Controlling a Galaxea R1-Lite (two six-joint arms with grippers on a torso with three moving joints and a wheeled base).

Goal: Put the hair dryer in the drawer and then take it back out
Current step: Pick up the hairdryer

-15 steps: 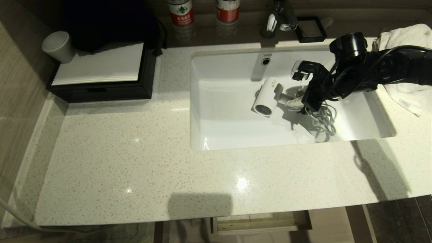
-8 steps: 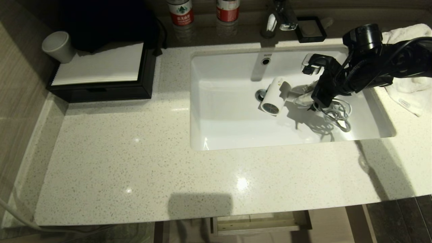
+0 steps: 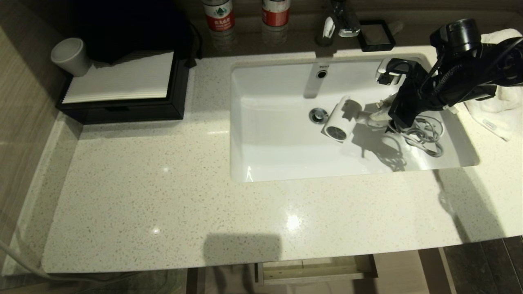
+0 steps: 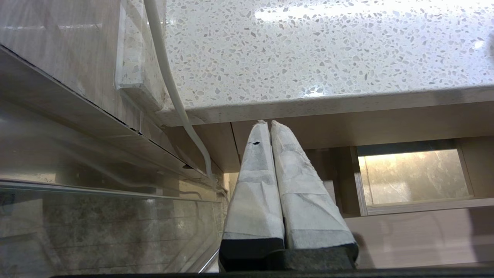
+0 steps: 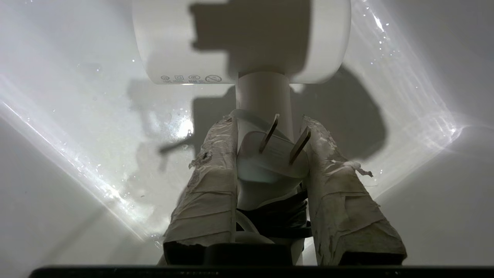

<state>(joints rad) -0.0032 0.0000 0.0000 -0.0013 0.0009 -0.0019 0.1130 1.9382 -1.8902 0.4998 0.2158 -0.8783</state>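
I see my right gripper [image 5: 270, 127] clamped on the hair dryer's plug and cord above the sink [image 3: 265, 163]; my left gripper [image 4: 270, 127] hangs pressed together below the countertop [image 3: 163, 196].

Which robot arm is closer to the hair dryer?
The right. Its end effector grips the hair dryer's plug and cord, above the sink. The left end effector sits shut below the countertop.

The speckled white table [image 3: 171, 183] holds a sunken white sink [image 3: 269, 155]. A black box [image 3: 122, 107] with a ribbed white top sits at its back left beside a grey cup [image 3: 70, 56]; a white towel [image 3: 496, 106] lies at the right edge
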